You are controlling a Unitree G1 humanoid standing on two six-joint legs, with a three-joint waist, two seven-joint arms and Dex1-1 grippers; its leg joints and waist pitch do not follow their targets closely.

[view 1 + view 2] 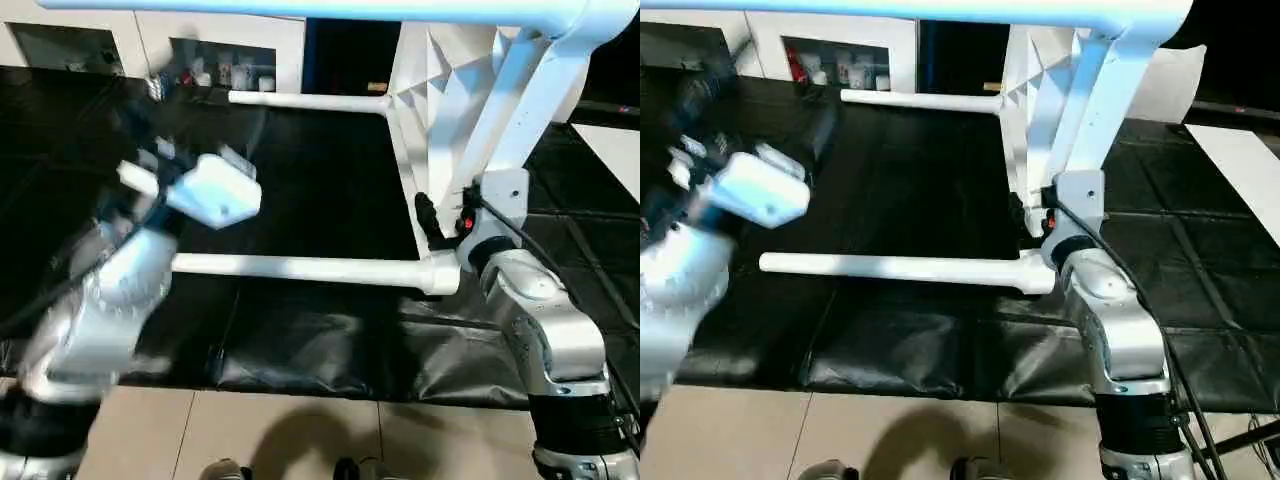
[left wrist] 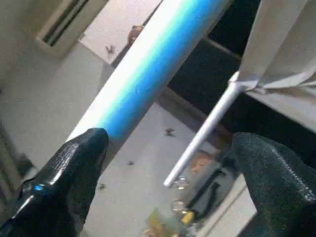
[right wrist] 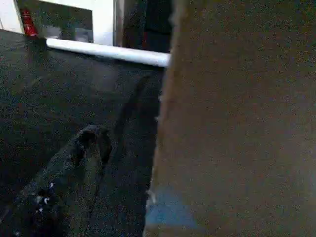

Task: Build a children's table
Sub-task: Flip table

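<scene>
The white children's table [image 1: 440,110] stands on its side on the black-covered worktable [image 1: 300,340], its ribbed underside facing left. One leg [image 1: 300,268] lies along the cover toward the left. A far leg [image 1: 310,100] runs the same way, and an upper leg [image 1: 300,8] spans the top of the head view. My right gripper [image 1: 440,225] is at the top's lower edge, just above the near corner socket [image 1: 440,275]. My left gripper [image 2: 170,143] is raised at the left, open, with the upper leg [image 2: 148,69] passing beyond its wide-spread fingers [image 2: 74,173].
White cabinets [image 1: 215,60] with small items stand behind the worktable. The worktable's front edge [image 1: 300,385] runs just ahead of my body, with tiled floor [image 1: 300,430] below. A white sheet [image 1: 610,150] lies at the far right.
</scene>
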